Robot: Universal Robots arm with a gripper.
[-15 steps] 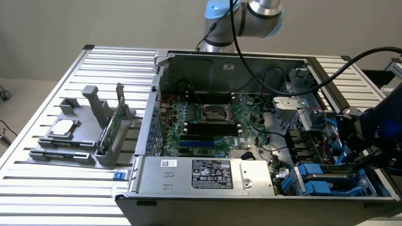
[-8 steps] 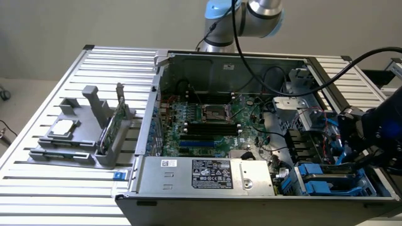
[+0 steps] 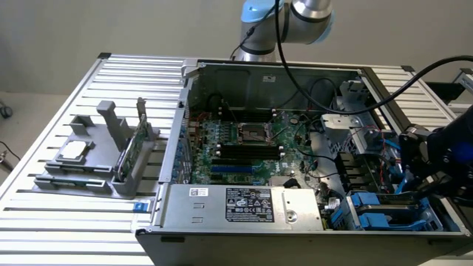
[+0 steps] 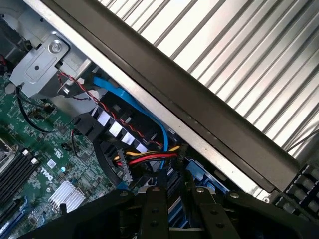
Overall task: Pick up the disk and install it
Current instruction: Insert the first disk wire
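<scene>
Slatted metal worktop (image 3: 66, 233) carries an open PC case (image 3: 296, 246). Gripper (image 4: 173, 174) sits low at the case's drive-bay corner, jaws clenched, I reckon, on the disk (image 4: 172, 211), seen edge-on w/ blue carrier trim, label hidden. Looks like the install step, pickup done. Seating it prob. calls for staying square to the bay & clear of the red/yellow cables (image 4: 147, 158) just beside.
</scene>
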